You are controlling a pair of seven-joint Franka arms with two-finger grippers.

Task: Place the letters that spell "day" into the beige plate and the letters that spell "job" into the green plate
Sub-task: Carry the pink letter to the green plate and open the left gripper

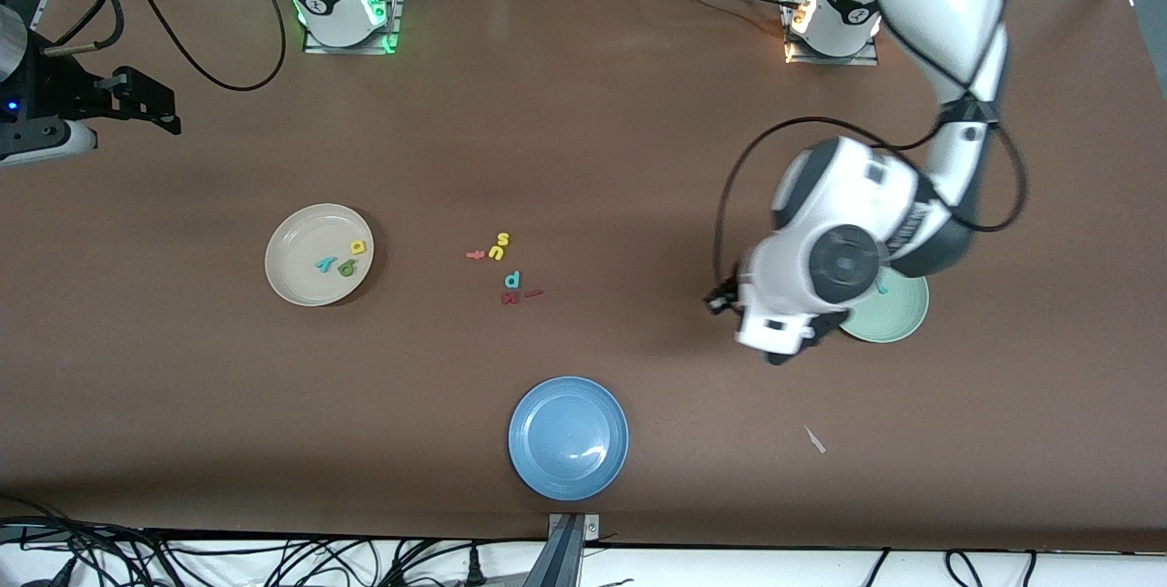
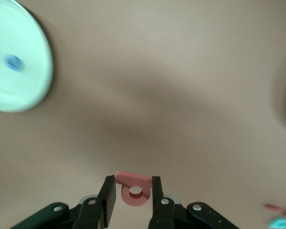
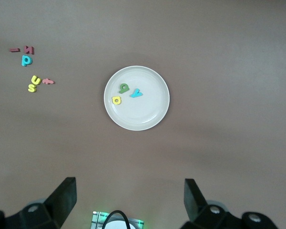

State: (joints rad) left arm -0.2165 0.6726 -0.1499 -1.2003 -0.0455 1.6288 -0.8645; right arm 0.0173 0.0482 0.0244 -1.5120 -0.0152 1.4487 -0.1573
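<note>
In left pincer (image 2: 131,193) — salmon-red "b" (image 2: 133,187), round-holed bowl

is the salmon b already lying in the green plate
No, the salmon-red b is pinched in the left gripper above bare table, off to the side of the green plate.

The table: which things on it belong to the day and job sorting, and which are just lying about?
Job: beige plate holding yellow, green, teal letters; green plate holding teal and blue letters; salmon b in the left tool.

Lying about: blue plate; leftover letters.
</note>
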